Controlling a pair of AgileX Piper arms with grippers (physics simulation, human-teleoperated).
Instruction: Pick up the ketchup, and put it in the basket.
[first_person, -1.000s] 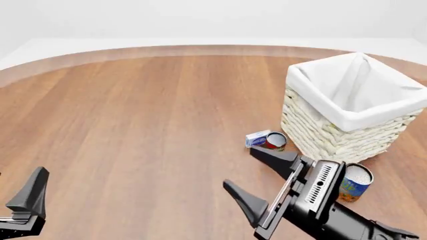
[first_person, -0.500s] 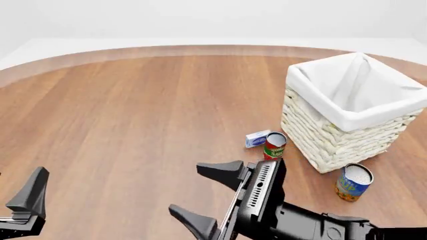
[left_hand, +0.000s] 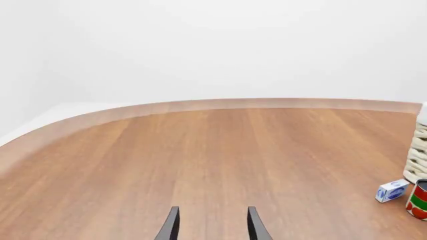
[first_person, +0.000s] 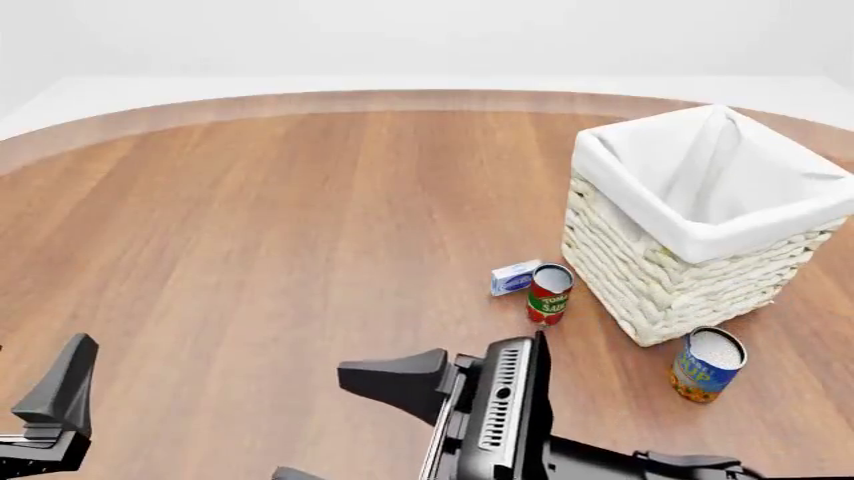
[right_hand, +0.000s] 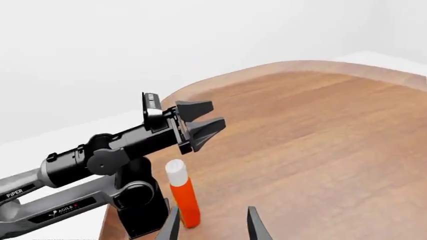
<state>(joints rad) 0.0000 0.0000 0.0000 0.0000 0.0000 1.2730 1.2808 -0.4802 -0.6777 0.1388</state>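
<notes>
The ketchup (right_hand: 183, 199), a small red bottle with a white cap, stands upright beside the left arm's base near the table's near edge. It shows only in the right wrist view and is out of the front view. My right gripper (right_hand: 213, 227) is open and empty, with the bottle just ahead, close to one fingertip. In the front view the right gripper (first_person: 310, 424) is low at the bottom middle, pointing left. My left gripper (first_person: 54, 400) is open and empty at the bottom left. The cream woven basket (first_person: 667, 275) stands at the right.
A red-and-green tomato sauce can (first_person: 549, 292) and a small blue-and-white box (first_person: 514, 277) stand just left of the basket. A blue-and-yellow can (first_person: 705, 365) stands in front of it. The left arm (right_hand: 127, 145) crosses the right wrist view above the ketchup.
My right gripper has swung left and back toward the near edge, away from the cans and the basket, and stays open. The left arm has not moved.
</notes>
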